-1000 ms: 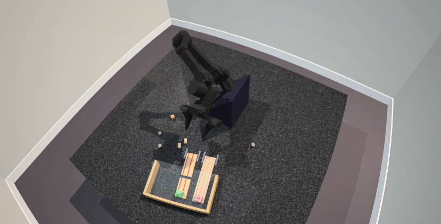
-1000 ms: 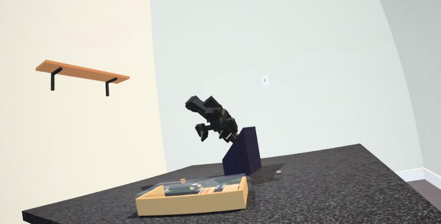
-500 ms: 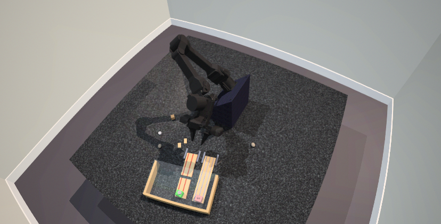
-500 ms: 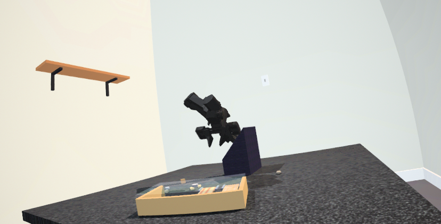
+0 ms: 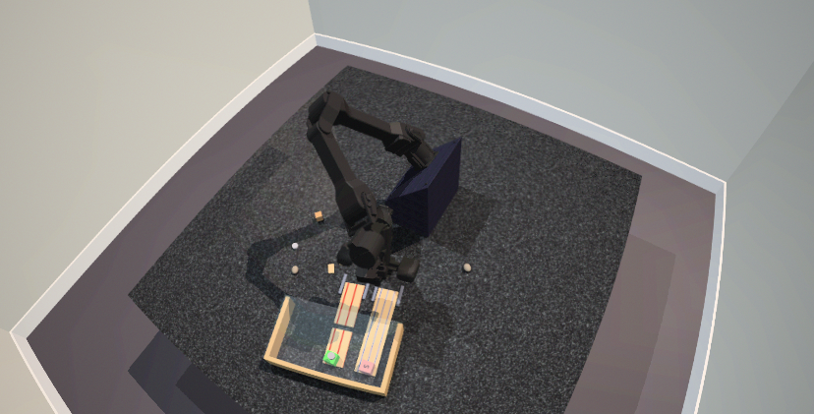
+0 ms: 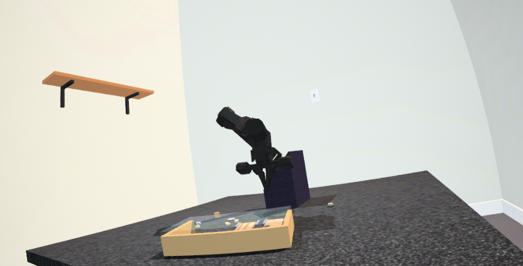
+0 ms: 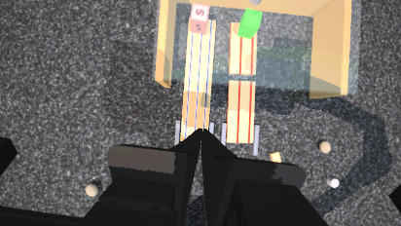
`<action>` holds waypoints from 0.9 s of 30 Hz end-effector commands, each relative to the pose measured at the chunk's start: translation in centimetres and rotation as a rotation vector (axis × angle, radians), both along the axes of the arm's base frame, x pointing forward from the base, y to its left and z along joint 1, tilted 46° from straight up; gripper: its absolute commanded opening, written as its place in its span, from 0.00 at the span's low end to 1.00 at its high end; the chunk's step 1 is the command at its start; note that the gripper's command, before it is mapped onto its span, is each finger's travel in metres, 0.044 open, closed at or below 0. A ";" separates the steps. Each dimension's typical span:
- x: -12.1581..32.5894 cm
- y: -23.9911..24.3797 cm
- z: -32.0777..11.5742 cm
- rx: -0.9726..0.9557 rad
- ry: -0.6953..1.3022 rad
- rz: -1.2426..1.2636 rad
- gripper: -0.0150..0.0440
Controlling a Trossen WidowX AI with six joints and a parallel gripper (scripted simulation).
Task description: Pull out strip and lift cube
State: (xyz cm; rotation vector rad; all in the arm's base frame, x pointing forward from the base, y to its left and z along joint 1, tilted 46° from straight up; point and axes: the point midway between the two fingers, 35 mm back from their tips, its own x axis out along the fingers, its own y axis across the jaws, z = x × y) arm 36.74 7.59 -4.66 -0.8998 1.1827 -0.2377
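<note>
The blue-lined strip (image 5: 375,333) (image 7: 199,63) runs unbroken from the wooden box out past its open side. A pink cube (image 5: 366,366) (image 7: 199,25) marked S sits on its far end. The red-lined strip is in two parts with a gap: a near piece (image 5: 349,310) (image 7: 244,112) and a far piece (image 5: 340,340) (image 7: 246,58). A green cube (image 5: 331,358) (image 7: 250,24) sits on the far piece. My gripper (image 6: 266,189) (image 7: 201,131) is shut and empty, its tips together above the table. In the wrist view they overlap the near end of the blue-lined strip.
The wooden box (image 5: 327,376) (image 6: 227,244) (image 7: 331,49) has a clear cover over the strips. Thin grey rails (image 5: 342,284) (image 7: 256,141) flank their near ends. Pebbles (image 5: 467,267) (image 7: 91,190), a white ball (image 5: 295,246) (image 7: 333,183) and small blocks (image 5: 318,215) (image 6: 216,214) lie around. A navy stand (image 5: 443,195) (image 6: 285,187) is behind.
</note>
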 end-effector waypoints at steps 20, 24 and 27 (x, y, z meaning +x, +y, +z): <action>0.1 -2.4 -3.8 -0.088 0.253 -0.201 0.25; 0.2 -2.9 -4.3 -0.088 0.253 -0.201 0.25; 0.3 -3.3 -4.6 -0.088 0.253 -0.201 0.25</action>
